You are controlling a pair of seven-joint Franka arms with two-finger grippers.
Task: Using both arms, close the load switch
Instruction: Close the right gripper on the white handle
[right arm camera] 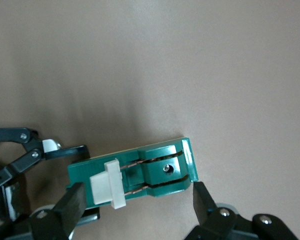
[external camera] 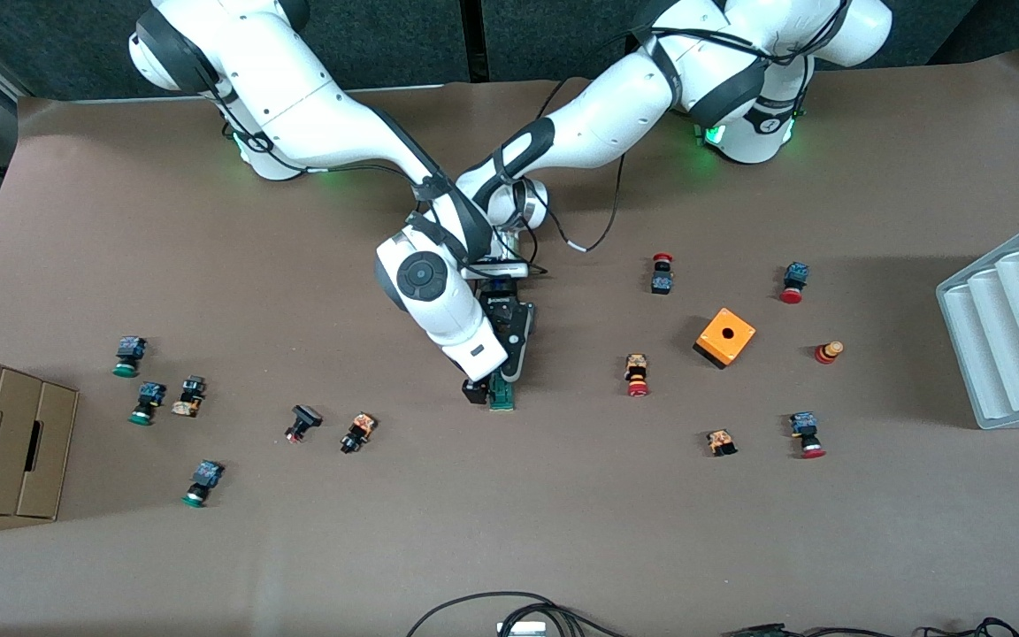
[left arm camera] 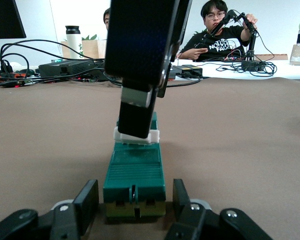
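The load switch [external camera: 501, 391] lies flat on the table [external camera: 509, 531] near its middle, a narrow green block with its white piece [right arm camera: 108, 183] raised on the top face, and both grippers are at it. The left gripper [left arm camera: 135, 200] has its two fingers part open beside the long sides of the block at one end, so the switch sits unclamped between them on the table. The right gripper [right arm camera: 135, 197] hangs directly above, fingers spread wide and straddling the block's length, one fingertip [right arm camera: 72, 200] beside the white-piece end and the other just off the opposite end; from the left wrist view one of its fingers comes down onto or just over the white piece, though whether it truly presses there I cannot tell. Judging by this, the bracing half of the job is not done yet and the actual closing of the switch is left: the white piece looks to be still unseated. The right arm [external camera: 421, 283] reaches in from its base and bends steeply down at the wrist; the left arm [external camera: 563, 141] stretches low across the table, its gripper nearly level with the surface.
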